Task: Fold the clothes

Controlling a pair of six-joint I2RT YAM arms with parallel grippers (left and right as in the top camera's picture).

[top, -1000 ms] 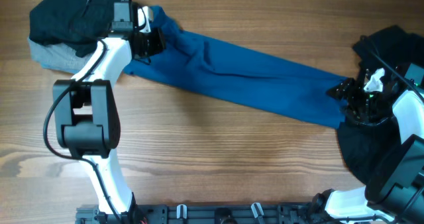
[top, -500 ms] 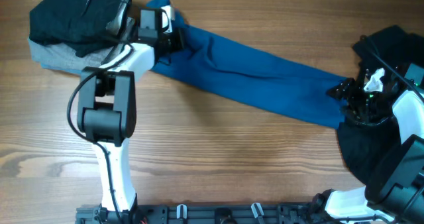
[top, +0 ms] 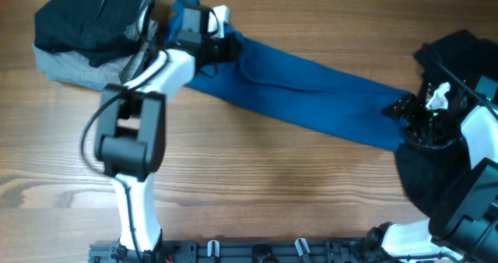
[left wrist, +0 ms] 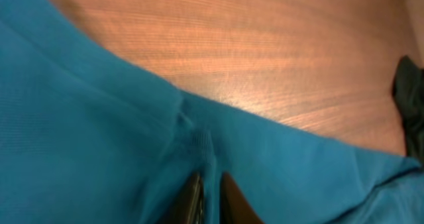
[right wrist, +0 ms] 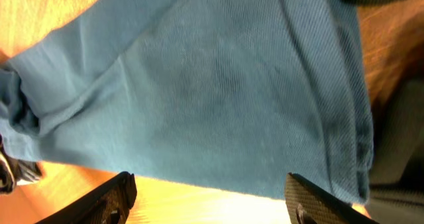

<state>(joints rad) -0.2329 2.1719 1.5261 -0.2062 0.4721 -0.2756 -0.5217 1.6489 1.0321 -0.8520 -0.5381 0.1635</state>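
Blue shirt (top: 303,88) cloth lies drawn out in a long slanting band on the wooden table (top: 257,193). In the overhead view we see it run from the top, left of centre, down toward the right edge.

At the upper-left end our left gripper (top: 227,48) moves quickly above the cloth. Its wrist view shows two dark fingers (left wrist: 191,199) nearly together at the bottom of the frame. A raised ridge of the blue shirt lies just beyond their tips, and creases fan out from that ridge.

At the lower-right end our right gripper (top: 406,106) sits at the edge of the band. In its wrist view the fingers (right wrist: 112,194) stand wide apart in the bottom corners and grip nothing. The shirt's hem lies flat just above them and fills most of the frame.

A folded black piece (top: 85,18) lies on a pale grey piece (top: 58,64) in the upper left corner of the overhead view, just beside the shirt's end. A loose black garment (top: 424,181) lies at the right edge, partly under the right arm and touching the shirt's other end.
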